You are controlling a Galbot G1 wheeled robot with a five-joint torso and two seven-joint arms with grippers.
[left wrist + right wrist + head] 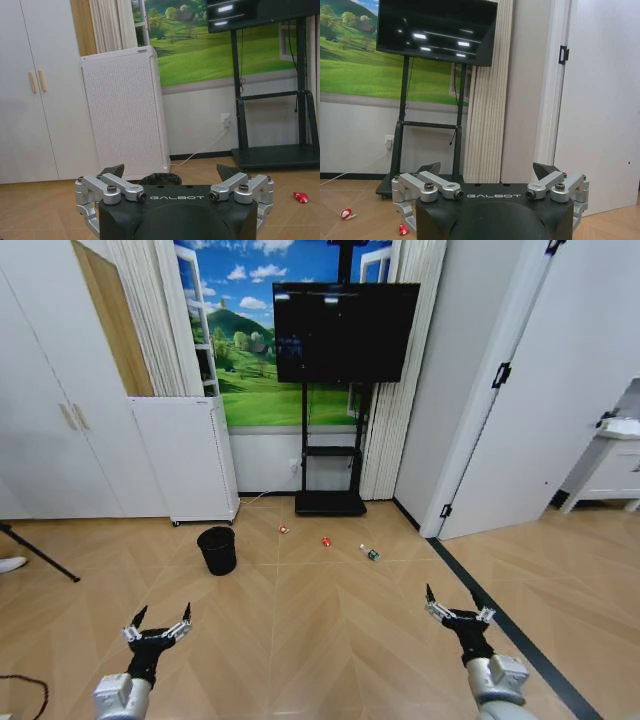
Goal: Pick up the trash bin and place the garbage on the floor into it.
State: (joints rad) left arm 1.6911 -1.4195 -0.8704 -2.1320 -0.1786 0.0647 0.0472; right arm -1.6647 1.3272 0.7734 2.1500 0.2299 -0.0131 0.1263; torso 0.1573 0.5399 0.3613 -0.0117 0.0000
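Bin: the small round black plastic trash bin (217, 549), slightly tapered and smooth-walled, stands upright on the floor, far left of centre, just in front of the tall white perforated appliance (187, 458).
Garbage: three pieces lie in a loose row to the bin's right: a red-and-white crumpled scrap (284, 529), a small red item (326, 541), and a clear plastic bottle with a green label (370, 553) lying on its side, farthest right.
Floor: light tan wooden herringbone parquet (320, 610), glossy, with a dark strip (500, 620) on the right.
Left gripper (158, 628): near left, well short of the bin, fingers spread wide, holding nothing.
Right gripper (459, 607): near right, also wide and bare.
Risks: I'd judge the light bin could tip or slide on the slick wood if pinched off-centre at the rim; the bottle looks likely to roll, and the thin scrap may slip between metal fingers.
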